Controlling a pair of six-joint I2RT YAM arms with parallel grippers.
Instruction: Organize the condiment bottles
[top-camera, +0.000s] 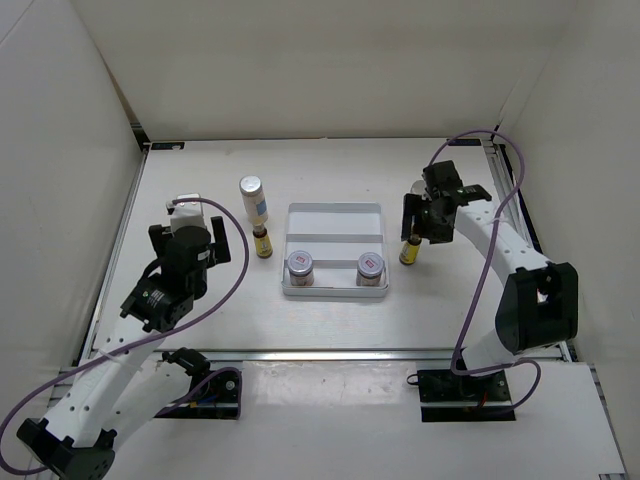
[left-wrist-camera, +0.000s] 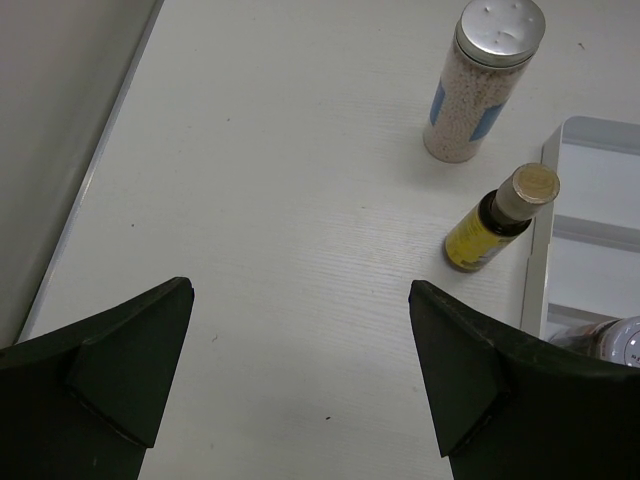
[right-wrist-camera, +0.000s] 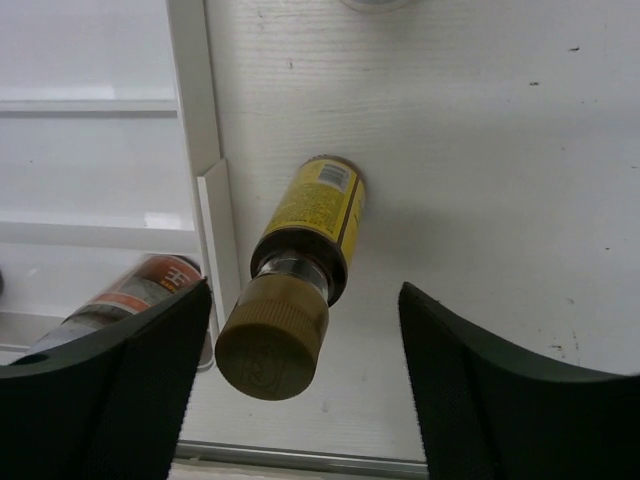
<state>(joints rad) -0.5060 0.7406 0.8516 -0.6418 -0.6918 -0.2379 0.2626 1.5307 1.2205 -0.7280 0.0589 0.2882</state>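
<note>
A tall white bottle (top-camera: 252, 197) with a silver cap and an amber bottle (top-camera: 263, 241) with a yellow label stand left of the grey tray (top-camera: 335, 212). Two silver-lidded jars (top-camera: 300, 265) (top-camera: 370, 265) stand in the tray's near compartment. My left gripper (top-camera: 218, 240) is open and empty, near the amber bottle (left-wrist-camera: 497, 220) and the white bottle (left-wrist-camera: 480, 85). My right gripper (top-camera: 420, 228) is open above a second amber bottle (top-camera: 409, 252), which stands on the table right of the tray. In the right wrist view this bottle (right-wrist-camera: 300, 250) is between the fingers, untouched. The second white bottle is mostly hidden.
White walls enclose the table on the left, back and right. The tray's rim (right-wrist-camera: 190, 120) lies just left of the second amber bottle, with a jar (right-wrist-camera: 130, 295) behind it. The tray's two far compartments hold nothing. A metal rail (top-camera: 330, 352) runs along the near edge.
</note>
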